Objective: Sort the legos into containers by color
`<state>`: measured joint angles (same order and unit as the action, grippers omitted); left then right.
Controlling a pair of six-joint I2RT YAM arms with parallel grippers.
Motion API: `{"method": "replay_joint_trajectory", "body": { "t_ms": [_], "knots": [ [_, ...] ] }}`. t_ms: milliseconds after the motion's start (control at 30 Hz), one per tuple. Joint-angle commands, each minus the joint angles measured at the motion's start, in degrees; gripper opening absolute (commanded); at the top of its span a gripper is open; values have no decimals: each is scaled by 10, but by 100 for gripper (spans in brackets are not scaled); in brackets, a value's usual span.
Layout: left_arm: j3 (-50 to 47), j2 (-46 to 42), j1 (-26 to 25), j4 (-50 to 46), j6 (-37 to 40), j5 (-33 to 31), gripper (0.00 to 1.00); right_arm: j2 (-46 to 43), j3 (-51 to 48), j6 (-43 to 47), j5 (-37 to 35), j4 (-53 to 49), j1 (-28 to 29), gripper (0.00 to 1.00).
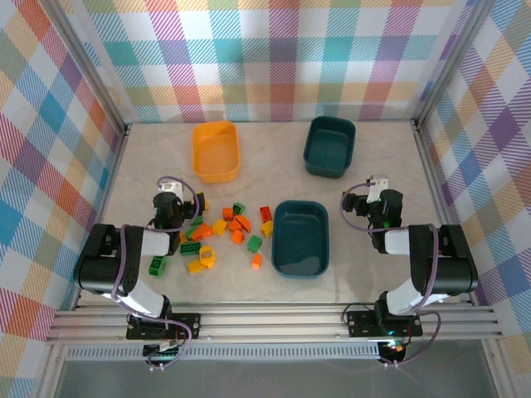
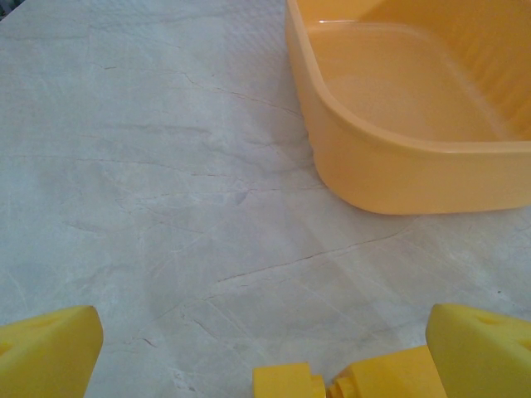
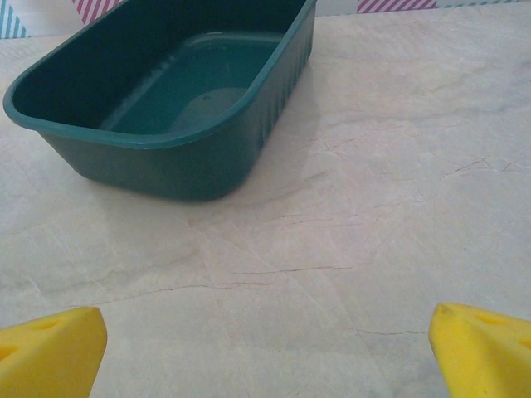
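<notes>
- Left gripper point(image 2: 262, 347): jaws stood wide apart with nothing clamped. It sat low over the table point(image 1: 382, 162) at the left edge of the pile, facing the yellow-orange bin point(image 1: 216, 151).
- Right gripper point(image 3: 267, 348): jaws also wide apart and empty, facing the far teal bin point(image 1: 329, 146), well apart from any brick.
- Risk 1: the legos point(image 1: 222, 236) lay bunched, several touching or overlapping. Wide jaws closing there could take two bricks of different colours at once, or pinch one and flick its neighbour away.
- Risk 2: the left arm rested just beside the pile. A careless sweep could scatter bricks towards the near edge.
- Risk 3: the near teal bin point(image 1: 300, 238) stood just beside the pile's right side. A reach across could nudge it.
- Risk 4: the two teal bins looked alike, so colours could be mixed unless each was kept to one colour.
- Risk 5: the bricks were small and smooth-sided, and an off-centre grip would likely let one twist out.
- Condition of the legos: small studded bricks in green, yellow and orange-red, lying at mixed angles on the table between the left arm and the near teal bin. One green brick point(image 1: 157, 265) lay apart at the left.
- All three bins appeared empty, so sorting was judged not begun.
</notes>
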<state>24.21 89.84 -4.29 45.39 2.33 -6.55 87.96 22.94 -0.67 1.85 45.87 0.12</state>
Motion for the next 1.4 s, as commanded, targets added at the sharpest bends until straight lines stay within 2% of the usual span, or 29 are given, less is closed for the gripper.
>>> {"method": "replay_joint_trajectory", "body": {
  "t_ms": [0, 67, 100, 200, 267, 300, 367, 400, 433, 467, 500, 567, 633, 767, 900, 1000, 1100, 1200, 1300, 1367],
  "knots": [
    [39, -57, 0, -97, -7, -2, 100, -58, 54, 18, -32, -120, 22, 100],
    [75, -126, -3, -197, -1, 14, 100, -117, 112, 22, -60, -242, 47, 100],
    [83, -166, -5, -214, -8, 27, 100, -147, 148, 1, -74, -301, 59, 100],
    [126, -283, -7, -290, -66, 61, 100, -204, 287, -121, -118, -529, 91, 100],
    [170, -334, -10, -356, -109, 65, 100, -219, 351, -209, -99, -632, 91, 100],
    [193, -353, -12, -391, -138, 57, 100, -226, 363, -224, -80, -658, 90, 100],
    [231, -378, -12, -481, -247, -1, 100, -244, 339, -289, -81, -669, 88, 100],
    [256, -384, -11, -561, -331, -62, 100, -254, 312, -320, -64, -653, 84, 100],
    [273, -387, -11, -650, -400, -117, 100, -257, 288, -318, -34, -637, 83, 94],
    [273, -387, -10, -700, -459, -171, 100, -251, 277, -318, 2, -639, 83, 85],
    [257, -388, -7, -714, -481, -201, 100, -234, 279, -317, 29, -666, 85, 79],
    [213, -390, 2, -723, -512, -215, 100, -191, 295, -306, 39, -737, 94, 67],
    [185, -385, 7, -722, -518, -190, 100, -157, 294, -286, 45, -774, 111, 61],
    [168, -339, 8, -695, -521, -115, 100, -137, 254, -274, 36, -781, 168, 64],
    [239, -236, 8, -722, -473, -21, 100, -101, 243, -263, 41, -783, 213, 63],
    [304, -161, 7, -758, -428, 41, 98, -83, 231, -263, 36, -776, 227, 58],
    [337, -112, 7, -753, -415, 70, 97, -67, 218, -268, 44, -755, 235, 46],
    [377, -67, 6, -751, -413, 94, 96, -53, 232, -271, 16, -763, 251, 20],
    [437, -23, 7, -763, -394, 111, 94, -76, 251, -263, 8, -769, 262, 10],
    [483, 7, 7, -787, -384, 96, 94, -99, 269, -257, -4, -782, 266, 4]
  ]
}}
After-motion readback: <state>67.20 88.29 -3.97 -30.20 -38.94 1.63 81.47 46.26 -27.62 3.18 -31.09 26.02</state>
